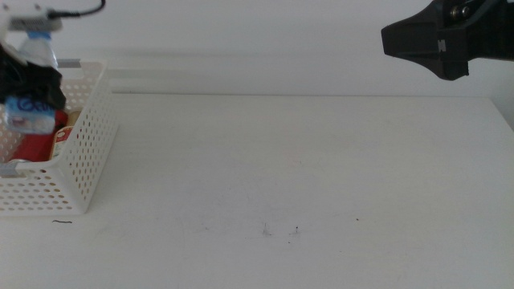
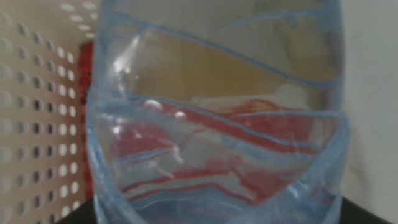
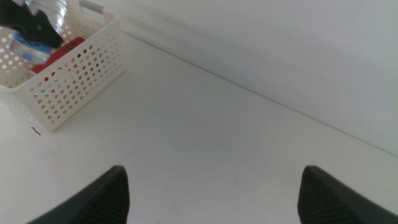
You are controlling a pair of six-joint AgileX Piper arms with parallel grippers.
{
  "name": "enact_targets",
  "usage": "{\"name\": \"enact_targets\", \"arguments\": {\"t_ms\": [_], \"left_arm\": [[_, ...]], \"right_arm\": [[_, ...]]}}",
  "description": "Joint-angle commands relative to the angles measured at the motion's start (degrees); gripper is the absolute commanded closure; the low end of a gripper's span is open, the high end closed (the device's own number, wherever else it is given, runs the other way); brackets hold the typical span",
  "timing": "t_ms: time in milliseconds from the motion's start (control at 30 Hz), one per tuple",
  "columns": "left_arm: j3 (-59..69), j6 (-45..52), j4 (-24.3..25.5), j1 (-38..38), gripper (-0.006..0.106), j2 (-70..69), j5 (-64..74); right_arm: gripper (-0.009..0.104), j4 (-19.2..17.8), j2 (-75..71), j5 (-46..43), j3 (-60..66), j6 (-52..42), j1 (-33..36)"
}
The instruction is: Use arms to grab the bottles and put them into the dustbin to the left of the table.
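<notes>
Bottles first: the water bottle (image 1: 30,100) hangs over the bin (image 1: 88,144), pinched by the left pincer (image 1: 28,80) — red can (image 1: 36,146) already inside. Drop step; next, spread the jaws. Farther off, the right pincer (image 3: 211,193) waits spread above the table (image 1: 305,177).

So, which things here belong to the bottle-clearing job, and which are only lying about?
Belong to the job:
- clear blue-labelled water bottle, held by the left claw above the basket
- white perforated plastic basket
- red item inside the basket
- right claw, open, waiting high

Lying about:
- only tiny dark specks on the white table
</notes>
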Motion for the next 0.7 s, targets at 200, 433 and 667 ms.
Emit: {"name": "enact_targets", "arguments": {"t_ms": [200, 433, 667], "left_arm": [[-1.14, 0.40, -1.47, 0.30, 0.078, 4.88, -1.61], [-1.14, -0.14, 1.67, 0.30, 0.015, 5.01, -1.60], [-1.59, -2.21, 1.61, -0.51, 0.007, 1.39, 2.27]], "right_arm": [[0.016, -0.16, -0.17, -0.51, -0.41, -0.09, 0.19], [0.016, -0.16, -0.17, -0.51, -0.41, -0.09, 0.19], [0.016, -0.16, -0.17, -0.51, -0.41, -0.09, 0.19]]}}
